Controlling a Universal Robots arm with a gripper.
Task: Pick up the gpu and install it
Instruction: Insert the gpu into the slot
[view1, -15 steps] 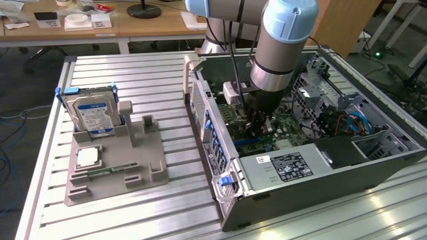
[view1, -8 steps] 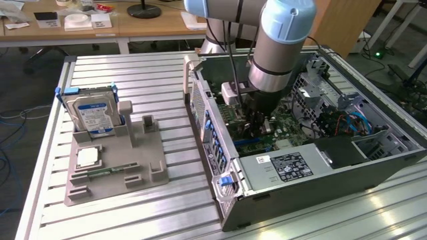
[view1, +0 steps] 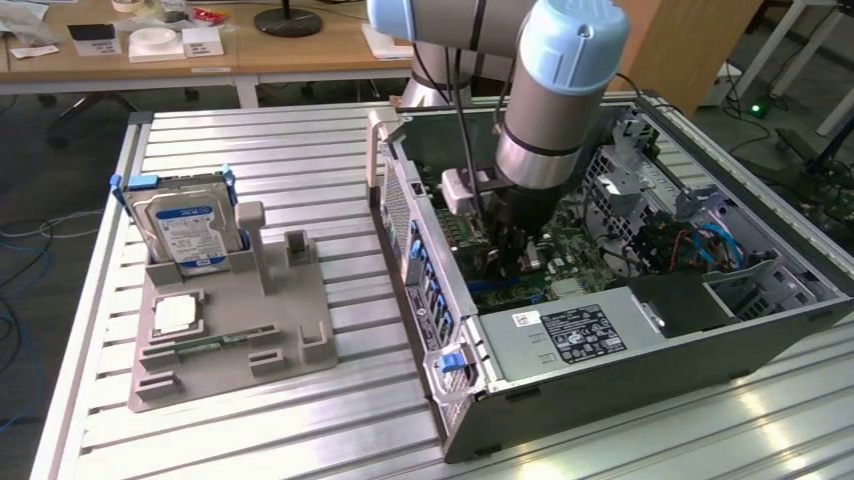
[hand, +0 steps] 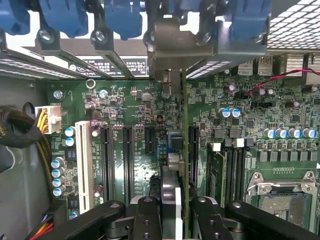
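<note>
In the wrist view the gpu (hand: 174, 145) is a thin dark card seen edge-on, with a green board edge along one side. It stands upright over the green motherboard (hand: 130, 115), between the black expansion slots (hand: 125, 160). Its metal bracket (hand: 170, 47) reaches the rear slot openings of the case. My gripper (hand: 172, 212) is shut on the card's near end, with one black finger (hand: 146, 215) on either side. Whether the card sits in a slot is hidden beneath it. In the exterior view my gripper (view1: 518, 245) is lowered inside the open computer case (view1: 747, 320).
Blue retaining clips (hand: 65, 20) line the case's rear. A white slot (hand: 84, 160) and a cable bundle (hand: 20, 130) lie beside the black slots. Outside the case, a grey fixture (view1: 300, 300) holds a silver hard drive (view1: 187, 225), a green memory stick (view1: 214, 343) and a chip (view1: 176, 315).
</note>
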